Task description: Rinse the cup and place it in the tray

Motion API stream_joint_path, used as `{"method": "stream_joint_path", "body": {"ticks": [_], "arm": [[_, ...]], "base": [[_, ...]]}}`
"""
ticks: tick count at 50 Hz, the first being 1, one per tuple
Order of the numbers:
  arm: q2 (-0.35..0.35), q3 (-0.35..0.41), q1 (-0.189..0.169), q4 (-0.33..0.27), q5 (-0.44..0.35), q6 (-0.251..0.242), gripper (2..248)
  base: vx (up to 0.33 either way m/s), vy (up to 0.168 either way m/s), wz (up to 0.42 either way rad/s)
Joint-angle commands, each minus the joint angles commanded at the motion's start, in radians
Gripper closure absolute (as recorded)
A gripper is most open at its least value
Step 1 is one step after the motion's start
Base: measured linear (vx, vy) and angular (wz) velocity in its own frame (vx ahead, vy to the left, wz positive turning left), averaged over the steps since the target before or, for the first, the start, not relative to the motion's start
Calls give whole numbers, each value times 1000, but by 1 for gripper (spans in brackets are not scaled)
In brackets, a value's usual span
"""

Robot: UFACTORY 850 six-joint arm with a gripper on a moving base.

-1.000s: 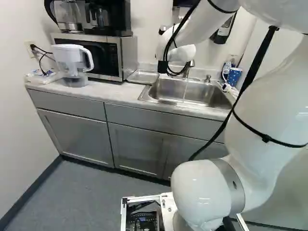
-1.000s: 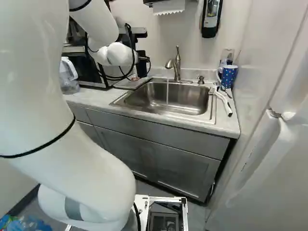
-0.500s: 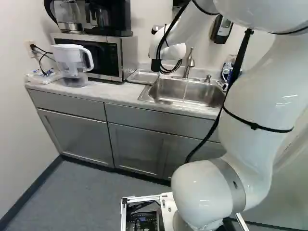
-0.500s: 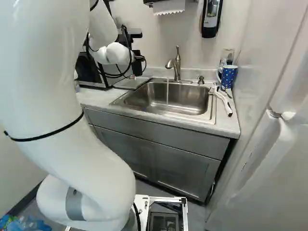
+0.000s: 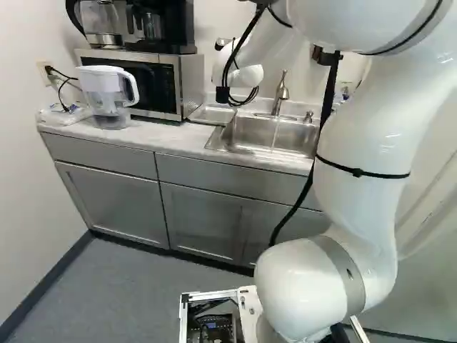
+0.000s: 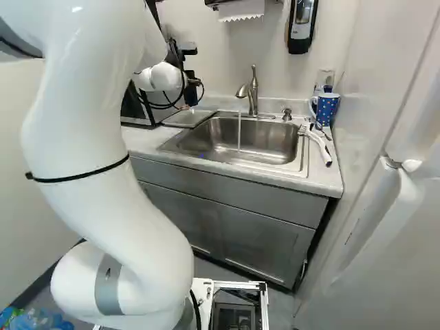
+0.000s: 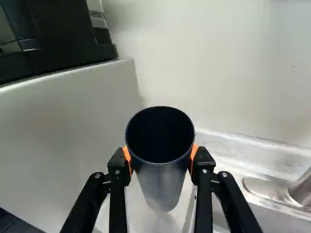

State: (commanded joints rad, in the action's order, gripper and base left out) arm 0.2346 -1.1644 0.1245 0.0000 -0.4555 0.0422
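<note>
Water [image 6: 239,130] runs into the sink [image 6: 271,141]. Beside it, the hand [image 6: 190,89], fingers partway spread, grips the dark cup [image 7: 163,184].

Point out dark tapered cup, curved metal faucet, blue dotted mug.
Dark tapered cup [image 7: 163,180]: wrist view, outer wall.
Curved metal faucet [image 6: 253,101]: right base view, body.
Blue dotted mug [image 6: 328,110]: right base view, side.
</note>
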Motion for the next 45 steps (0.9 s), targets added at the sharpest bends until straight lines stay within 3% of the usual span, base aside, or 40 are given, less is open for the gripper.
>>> {"method": "stream_joint_path", "body": {"ticks": [12, 45], "arm": [[68, -53, 13, 0, -40, 0, 125], [104, -25, 13, 0, -67, 0, 125]], "base": [[0, 0, 0], [0, 0, 0]]}}
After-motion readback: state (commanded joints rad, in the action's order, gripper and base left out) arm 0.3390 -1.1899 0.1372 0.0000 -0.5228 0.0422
